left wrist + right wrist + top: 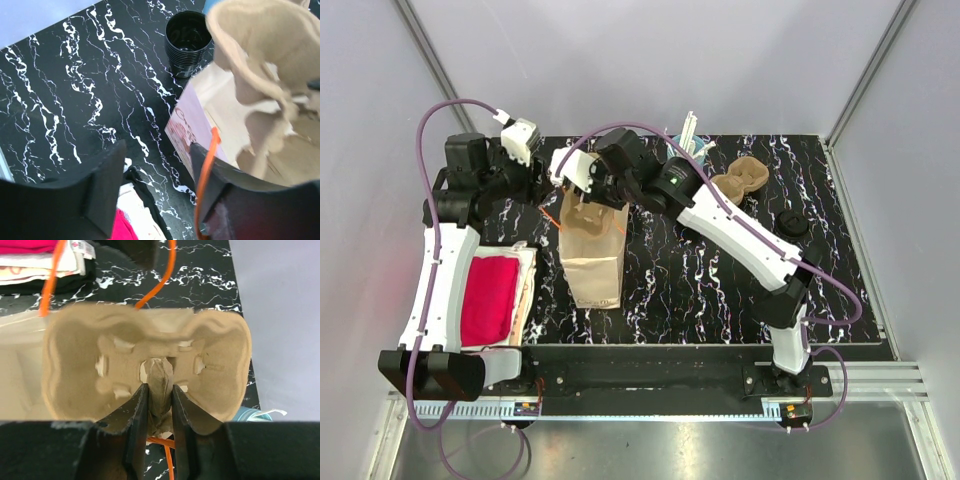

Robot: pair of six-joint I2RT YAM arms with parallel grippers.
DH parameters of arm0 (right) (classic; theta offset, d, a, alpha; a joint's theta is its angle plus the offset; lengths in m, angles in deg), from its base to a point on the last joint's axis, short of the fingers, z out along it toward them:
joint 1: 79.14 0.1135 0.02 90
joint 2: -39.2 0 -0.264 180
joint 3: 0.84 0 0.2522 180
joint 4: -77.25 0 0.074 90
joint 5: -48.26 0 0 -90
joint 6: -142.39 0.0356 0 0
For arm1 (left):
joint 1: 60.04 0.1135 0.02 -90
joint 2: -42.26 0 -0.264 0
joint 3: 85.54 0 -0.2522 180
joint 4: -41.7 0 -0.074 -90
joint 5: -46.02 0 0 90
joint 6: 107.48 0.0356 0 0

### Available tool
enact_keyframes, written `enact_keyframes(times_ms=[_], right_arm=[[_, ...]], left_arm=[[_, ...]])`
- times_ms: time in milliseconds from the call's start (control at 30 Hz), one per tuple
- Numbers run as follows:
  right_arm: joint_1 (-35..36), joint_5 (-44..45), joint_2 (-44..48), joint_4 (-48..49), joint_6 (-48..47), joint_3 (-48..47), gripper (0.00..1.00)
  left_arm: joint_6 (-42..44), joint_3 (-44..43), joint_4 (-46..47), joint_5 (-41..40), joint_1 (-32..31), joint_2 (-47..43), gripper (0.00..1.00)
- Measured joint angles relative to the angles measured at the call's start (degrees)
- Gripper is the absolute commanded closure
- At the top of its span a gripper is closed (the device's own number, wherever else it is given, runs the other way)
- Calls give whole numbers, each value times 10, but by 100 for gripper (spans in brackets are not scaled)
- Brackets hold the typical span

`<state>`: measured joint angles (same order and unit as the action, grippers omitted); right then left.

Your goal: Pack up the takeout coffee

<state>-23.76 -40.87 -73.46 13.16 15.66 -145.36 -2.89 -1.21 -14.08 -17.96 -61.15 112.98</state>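
Note:
The takeout coffee [793,222], a small black cup with a black lid, stands at the right of the table, far from both grippers. A brown paper bag [592,262] with orange handles [207,170] stands at centre left. My right gripper [157,390] is shut on the middle ridge of a pulp cup carrier [75,355] and holds it over the bag's mouth. My left gripper [157,170] is open at the bag's left rim. One of its fingers [220,190] lies against the bag's wall and handle, with only table showing between the jaws.
A second pulp carrier [740,180] lies at the back right. Behind it stands a light-blue cup of straws [688,140]. A lidless black cup [187,42] stands just beyond the bag. Folded cloths with a pink one on top [488,298] lie at the left edge.

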Motion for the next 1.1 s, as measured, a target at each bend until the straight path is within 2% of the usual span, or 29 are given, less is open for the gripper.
enact_keyframes(times_ms=[233,333,767,1100], right_arm=[[12,3,23,-28,-1,13,71],[12,6,32,-28,-10,14,71],[23,-3,17,-90,-10,-26,71],[27,-16,-54,-112,-7,-81,72]], left_arm=[[-3,0,3,1,0,3,72],[-5,1,5,1,0,4,76],[-12,7,11,5,0,7,83],[-16,7,11,21,0,7,83]])
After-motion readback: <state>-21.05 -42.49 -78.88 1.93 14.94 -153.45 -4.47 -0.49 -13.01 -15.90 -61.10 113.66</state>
